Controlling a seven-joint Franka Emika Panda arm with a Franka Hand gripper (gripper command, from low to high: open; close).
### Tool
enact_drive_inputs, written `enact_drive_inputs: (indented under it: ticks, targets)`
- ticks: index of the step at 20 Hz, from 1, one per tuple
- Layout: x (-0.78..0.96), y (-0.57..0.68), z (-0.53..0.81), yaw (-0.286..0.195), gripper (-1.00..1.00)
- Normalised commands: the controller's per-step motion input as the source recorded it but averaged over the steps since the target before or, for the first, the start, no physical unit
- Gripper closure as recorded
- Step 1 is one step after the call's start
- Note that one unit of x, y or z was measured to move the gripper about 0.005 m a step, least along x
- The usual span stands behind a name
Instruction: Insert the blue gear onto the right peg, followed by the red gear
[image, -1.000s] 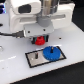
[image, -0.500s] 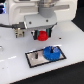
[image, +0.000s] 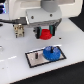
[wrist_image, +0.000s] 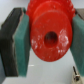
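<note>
Exterior view first: the flat bright blue plastic toothed gear (image: 51, 52) is already sitting on the pale rectangular plate with the black rim (image: 33, 59), at the plate's end toward the exterior view's right, so I'd say it's on the right peg (the peg itself sticks up through its centre). The other thin dark metal pin (image: 39, 53) stands bare just beside the blue gear. My tool (image: 45, 34) hangs above the plate, well clear of it, with the small bright red plastic toothed gear (image: 45, 34) in it. The white tabletop (image: 12, 60) shows all round the plate.

Wrist view: the tool (wrist_image: 46, 41) is clamped on the red gear (wrist_image: 49, 36), teal pads (wrist_image: 22, 42) pressing its smooth hub from both sides, centre hole facing the camera.

What worries me: the peg sticking up through the blue gear is thin, so I'm lining up on a small target. Come down slightly off and the red gear catches on the peg's tip instead. The grip on the smooth hub could also let it tilt.
</note>
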Motion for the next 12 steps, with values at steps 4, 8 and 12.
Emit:
enact_drive_inputs:
  ticks: [4,8,12]
  targets:
    - [0.61,0.03,0.17,0.000,1.00]
    - [0.56,0.09,0.12,0.000,1.00]
    - [0.46,0.12,0.05,0.000,1.00]
